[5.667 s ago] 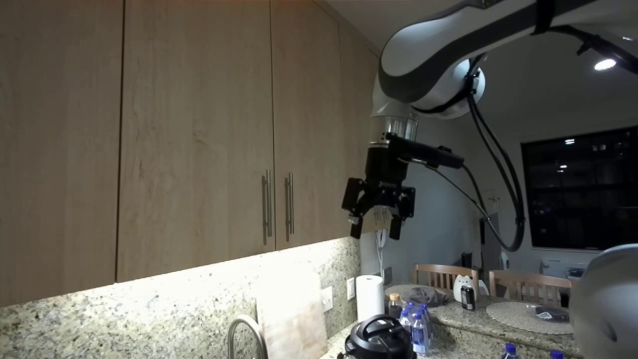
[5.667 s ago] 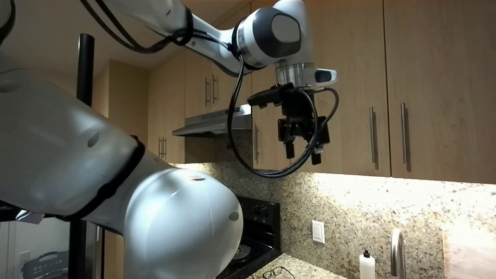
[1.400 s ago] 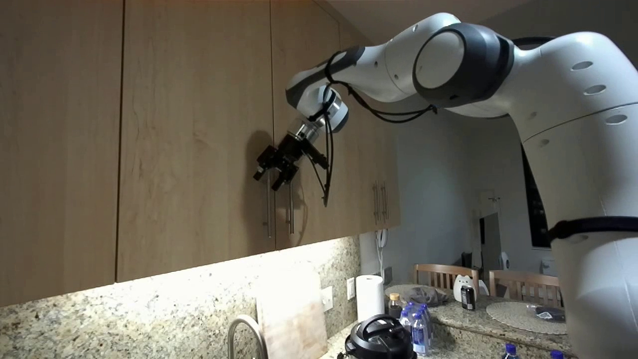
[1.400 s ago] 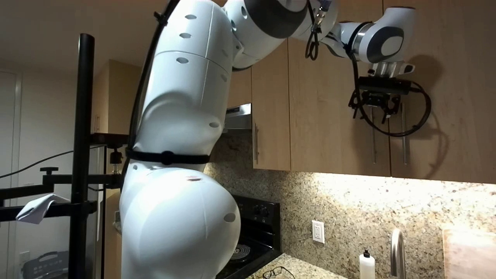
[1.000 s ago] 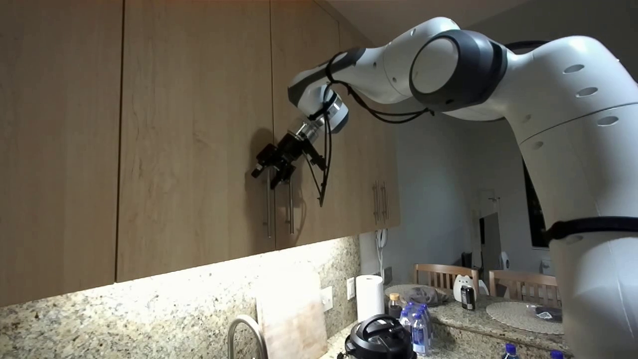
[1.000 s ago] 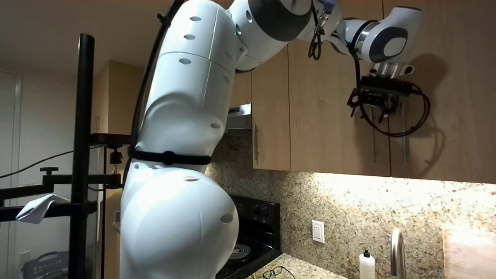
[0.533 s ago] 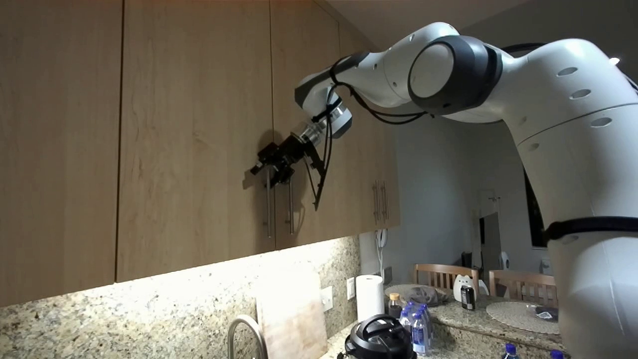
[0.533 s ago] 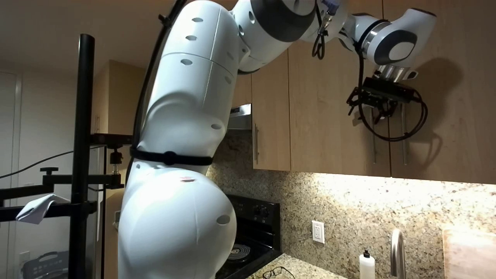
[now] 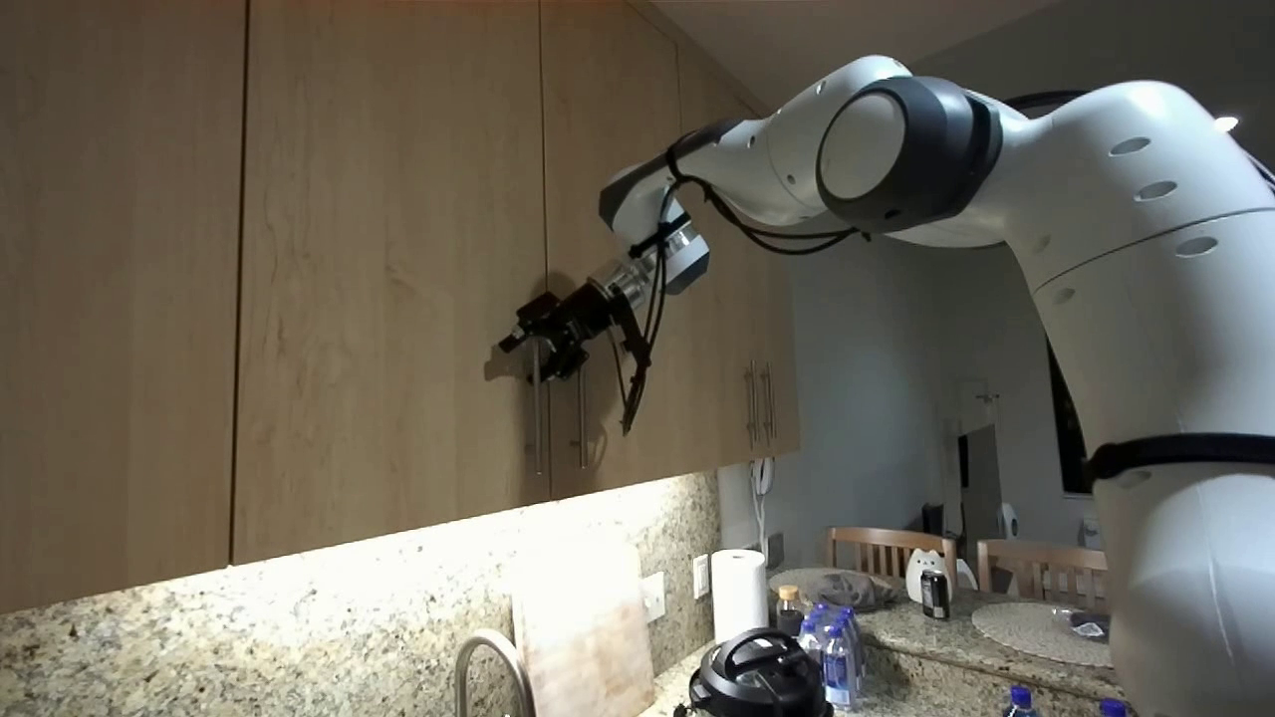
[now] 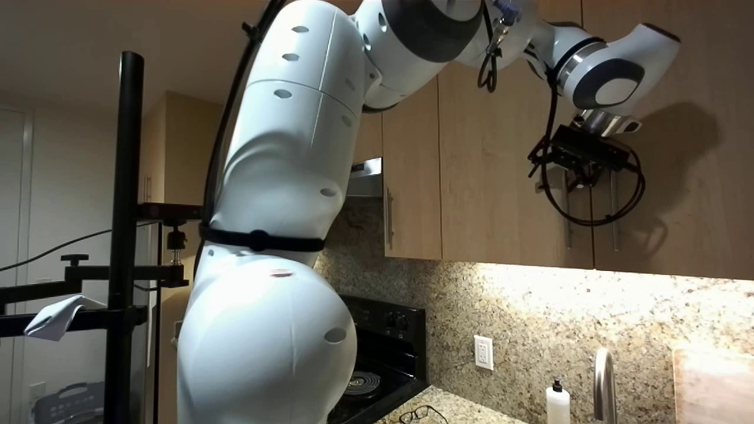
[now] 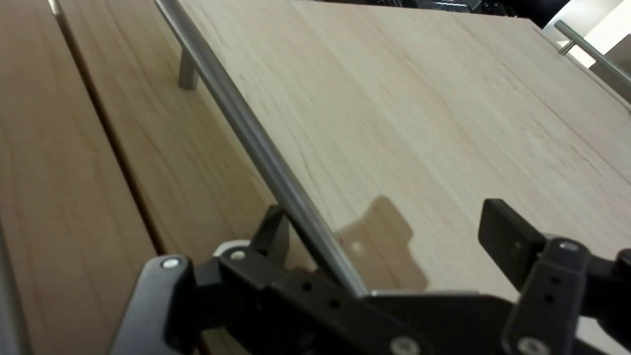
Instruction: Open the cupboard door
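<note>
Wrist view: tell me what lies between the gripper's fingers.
In the wrist view, the silver handle of the cupboard door slants between the fingers of the open gripper, nearer the picture-left one, with the door behind.

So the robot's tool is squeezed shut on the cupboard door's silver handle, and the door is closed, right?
Not quite: the tool is open. The wrist view shows its fingers wide apart, with the silver handle running between them. The cupboard door is closed, just as you said.
</note>
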Tool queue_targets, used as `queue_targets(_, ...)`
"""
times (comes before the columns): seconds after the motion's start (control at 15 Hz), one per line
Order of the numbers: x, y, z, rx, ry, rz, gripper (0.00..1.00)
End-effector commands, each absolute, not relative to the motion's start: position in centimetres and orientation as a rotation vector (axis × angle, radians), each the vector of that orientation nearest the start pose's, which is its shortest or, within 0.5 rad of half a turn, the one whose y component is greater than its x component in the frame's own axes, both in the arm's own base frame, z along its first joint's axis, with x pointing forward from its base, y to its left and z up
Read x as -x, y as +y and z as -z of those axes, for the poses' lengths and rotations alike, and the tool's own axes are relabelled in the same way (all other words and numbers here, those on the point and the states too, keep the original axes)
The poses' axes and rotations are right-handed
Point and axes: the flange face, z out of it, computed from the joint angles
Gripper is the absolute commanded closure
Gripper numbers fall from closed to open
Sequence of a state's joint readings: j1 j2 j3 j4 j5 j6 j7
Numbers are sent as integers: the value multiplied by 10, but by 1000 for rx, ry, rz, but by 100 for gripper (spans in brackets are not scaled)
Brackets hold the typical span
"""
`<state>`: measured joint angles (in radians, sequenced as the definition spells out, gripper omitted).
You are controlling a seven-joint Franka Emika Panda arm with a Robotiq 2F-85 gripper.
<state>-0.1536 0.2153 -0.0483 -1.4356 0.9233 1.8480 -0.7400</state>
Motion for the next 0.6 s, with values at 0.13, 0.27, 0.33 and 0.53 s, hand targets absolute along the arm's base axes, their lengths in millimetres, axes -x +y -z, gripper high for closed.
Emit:
queue_targets(0.13,-639,-45,-601,2235,-471,728,0)
queue_targets(0.27,-634,-44,-601,2229,-474,739,0)
queue_targets(0.33,-632,-44,-600,2228,-471,742,0)
queue_targets(0.53,-622,-41,-599,2241,-462,750,0)
